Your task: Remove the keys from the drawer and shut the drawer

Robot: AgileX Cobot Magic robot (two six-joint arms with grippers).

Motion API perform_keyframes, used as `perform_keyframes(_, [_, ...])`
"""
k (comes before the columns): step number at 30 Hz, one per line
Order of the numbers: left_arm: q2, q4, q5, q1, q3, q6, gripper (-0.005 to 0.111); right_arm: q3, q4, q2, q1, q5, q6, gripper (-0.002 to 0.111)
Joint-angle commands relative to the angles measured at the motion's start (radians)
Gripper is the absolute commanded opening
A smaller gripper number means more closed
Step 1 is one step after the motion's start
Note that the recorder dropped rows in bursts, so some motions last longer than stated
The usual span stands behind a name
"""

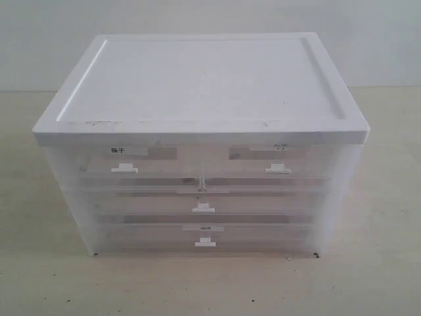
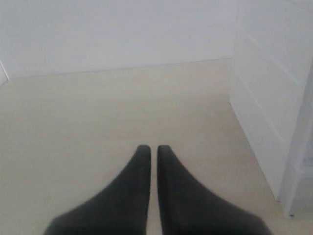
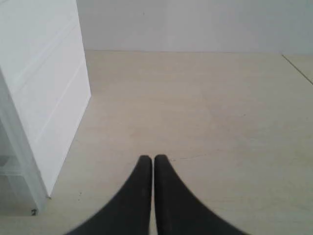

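Frosted translucent plastic drawers point(image 1: 151, 197) sit beneath a smooth, rimmed white top point(image 1: 197, 82).

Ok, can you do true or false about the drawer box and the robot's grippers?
1. Every drawer in the cabinet is shut. True.
2. The keys are lying on top of the cabinet. False: no keys show in any view.
3. The left gripper holds nothing. True.
4. The right gripper is wide open. False: it is shut, with its fingers together.
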Motion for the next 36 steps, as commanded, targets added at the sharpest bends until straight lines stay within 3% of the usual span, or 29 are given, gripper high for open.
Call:
perform_keyframes(1, [-0.002,-0.003,-0.001,0.003,0.003,0.001,0.004,-0.001,-0.005,-0.005,-0.001,-0.012,-0.003,0.000])
perform_keyframes(19, [-0.002,0.016,-0.006,0.003,0.003,0.026,0.004,-0.001,-0.007,-0.005,-0.001,-0.300,-0.039,0.000])
perform_keyframes(22, [-0.002,0.038,-0.080,0.003,0.003,0.049,0.004,-0.001,-0.007,-0.005,-0.001,-0.351,-0.035,0.000])
perform_keyframes(26, [-0.002,-0.134,-0.177,0.003,0.003,0.049,0.004,-0.001,-0.007,-0.005,-0.001,-0.406,-0.006,0.000])
perform_keyframes(28, [-0.002,-0.136,-0.229,0.003,0.003,0.053,0.004,-0.001,-0.007,-0.005,-0.001,-0.476,0.004,0.000])
perform_keyframes(32, [-0.002,-0.138,-0.330,0.003,0.003,-0.063,0.004,-0.001,-0.007,-0.005,-0.001,-0.578,0.112,0.000])
perform_keyframes(36, [-0.002,-0.138,-0.405,0.003,0.003,-0.383,0.004,-0.001,-0.007,-0.005,-0.001,-0.660,0.215,0.000])
